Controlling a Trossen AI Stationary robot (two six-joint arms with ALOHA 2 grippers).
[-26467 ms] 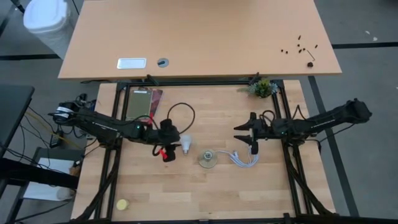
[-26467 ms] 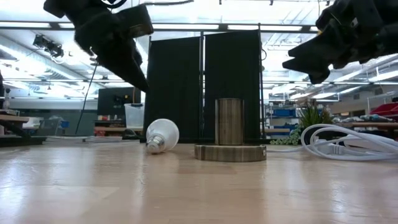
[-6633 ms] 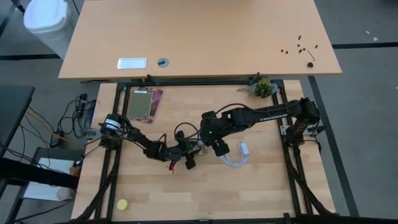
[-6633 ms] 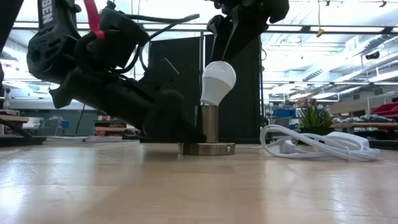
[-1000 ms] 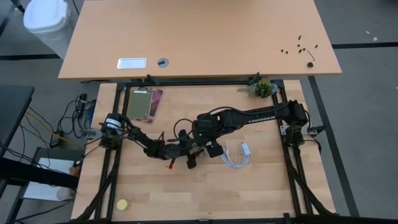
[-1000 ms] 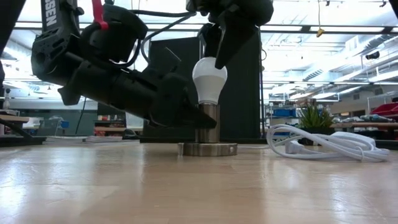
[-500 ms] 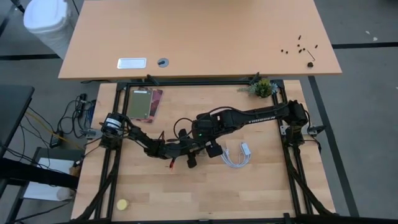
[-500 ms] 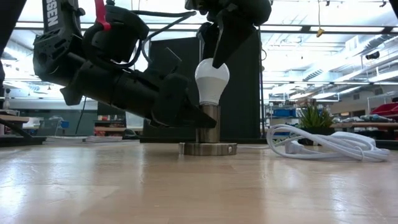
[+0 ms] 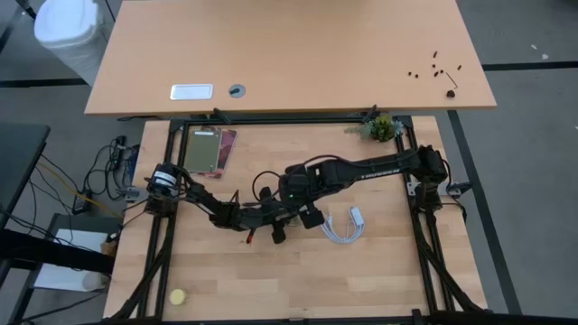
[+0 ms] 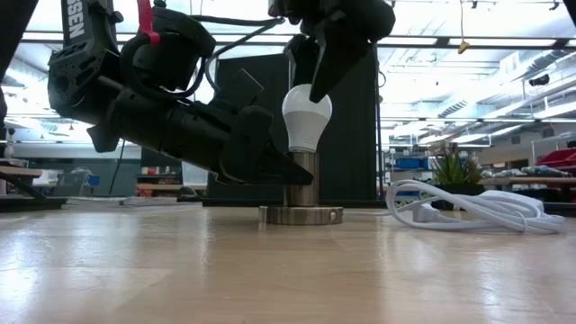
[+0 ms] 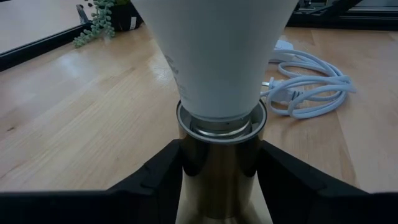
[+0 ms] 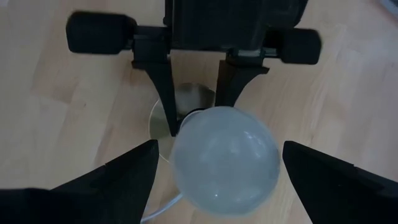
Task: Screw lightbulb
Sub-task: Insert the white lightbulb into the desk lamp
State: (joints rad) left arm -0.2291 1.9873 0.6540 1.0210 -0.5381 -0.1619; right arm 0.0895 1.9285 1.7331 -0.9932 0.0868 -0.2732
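Your lightbulb [image 10: 307,115] stands upright, screw base down in the mouth of the metal socket [image 10: 301,191], near the middle of the worktop [image 10: 288,270]. In the left wrist view the bulb's greyish base [image 11: 221,126] sits inside the socket's rim; how far it is threaded in cannot be told.

Your left gripper [image 11: 219,171] lies low, reaching in level with the worktop. Its fingers [image 11: 161,171] are clenched on the socket's upright barrel, one on each side, touching the metal just below the rim. They grasp the socket, not the bulb; the bulb rises above them, clear of both.

Your right gripper [image 12: 214,171] hangs directly over the bulb, pointing down. In the right wrist view its fingers [image 12: 127,174] stand released, spread wide to either side of the bulb's dome [image 12: 225,158], with worktop showing between each finger and the glass. In the low view a fingertip [image 10: 320,87] appears at the crown of the bulb; whether it touches there cannot be told from that angle.

The white cable [image 10: 468,211] lies coiled on the worktop beside the socket, on the right arm's side, apart from the base. A small plant [image 9: 382,127] stands at the far right corner of the worktop, well apart from the work.
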